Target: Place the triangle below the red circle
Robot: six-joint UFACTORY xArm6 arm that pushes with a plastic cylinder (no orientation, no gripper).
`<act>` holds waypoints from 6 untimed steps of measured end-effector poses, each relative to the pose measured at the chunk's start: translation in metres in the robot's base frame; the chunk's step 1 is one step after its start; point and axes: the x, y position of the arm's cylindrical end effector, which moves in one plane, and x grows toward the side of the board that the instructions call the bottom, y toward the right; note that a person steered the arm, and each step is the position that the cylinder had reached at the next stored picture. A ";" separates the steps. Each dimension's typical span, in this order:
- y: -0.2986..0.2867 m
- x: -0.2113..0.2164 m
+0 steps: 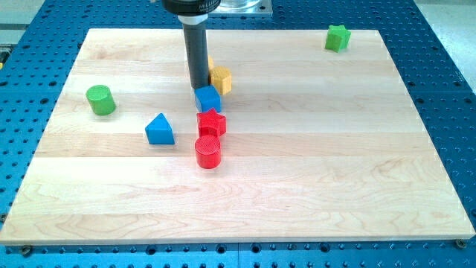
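The blue triangle [159,129] lies on the wooden board [312,171], left of centre. The red circle [208,151] stands to its lower right, a small gap away. My rod comes down from the view's top and my tip [198,88] rests at the upper edge of a blue cube [208,98]. The tip is above and to the right of the triangle and well above the red circle. A red star [211,122] sits between the blue cube and the red circle.
A yellow block [221,79] sits right of the rod, and another yellow piece is partly hidden behind it. A green cylinder [100,100] is at the left. A green star-like block [338,37] is at the top right corner.
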 end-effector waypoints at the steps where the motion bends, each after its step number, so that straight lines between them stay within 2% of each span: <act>1: -0.005 0.000; 2: -0.014 -0.007; 4: -0.068 -0.001; 6: -0.060 0.104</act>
